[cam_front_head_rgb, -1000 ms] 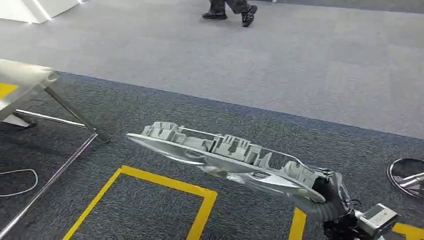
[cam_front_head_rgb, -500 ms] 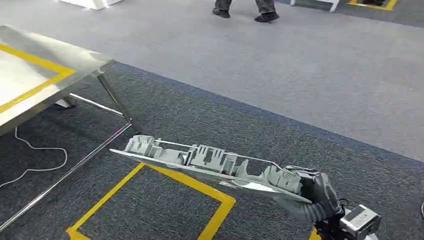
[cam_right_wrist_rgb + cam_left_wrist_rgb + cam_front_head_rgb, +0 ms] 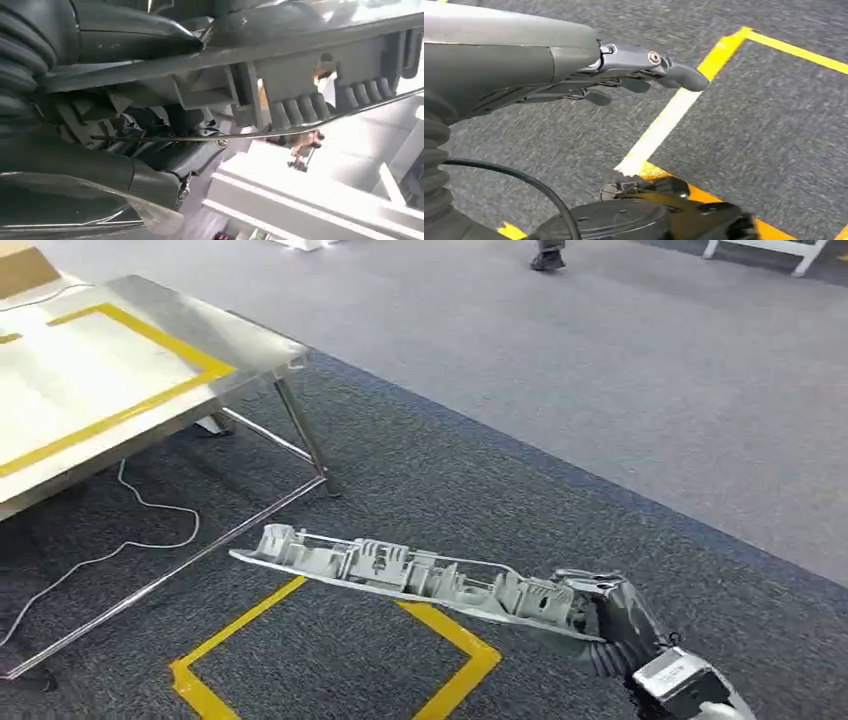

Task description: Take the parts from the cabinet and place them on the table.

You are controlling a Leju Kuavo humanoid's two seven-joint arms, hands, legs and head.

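Dark grey carpet (image 3: 480, 480) underfoot, meeting a paler grey strip (image 3: 620, 350) farther off. Yellow floor tape (image 3: 440, 625) marking out a square on the dark part, below the carried part. Steel table (image 3: 270, 345) at the upper left of the head view, bright-topped, with a yellow taped outline (image 3: 130, 405) on its surface, thin metal legs (image 3: 305, 445) and a low rail along the floor. White cable (image 3: 150, 535) looping over the carpet beneath the table. A person's shoe (image 3: 547, 257) at the far edge of the pale strip.

Long grey moulded plastic part (image 3: 400, 570) held up off the floor, roughly level, reaching from the lower right toward the table but well apart from it; ribbed clips and tabs along its upper side, a thin wire running its length. Gripped at its near end by the right hand (image 3: 610, 615), fingers wrapped around it; same part (image 3: 300, 65) close up in the right wrist view, with the grey thumb (image 3: 135, 35) pressed along its edge.

Left hand (image 3: 634, 75) hanging over the carpet and a yellow tape line (image 3: 664, 125), holding nothing, fingers loosely extended and slightly apart.
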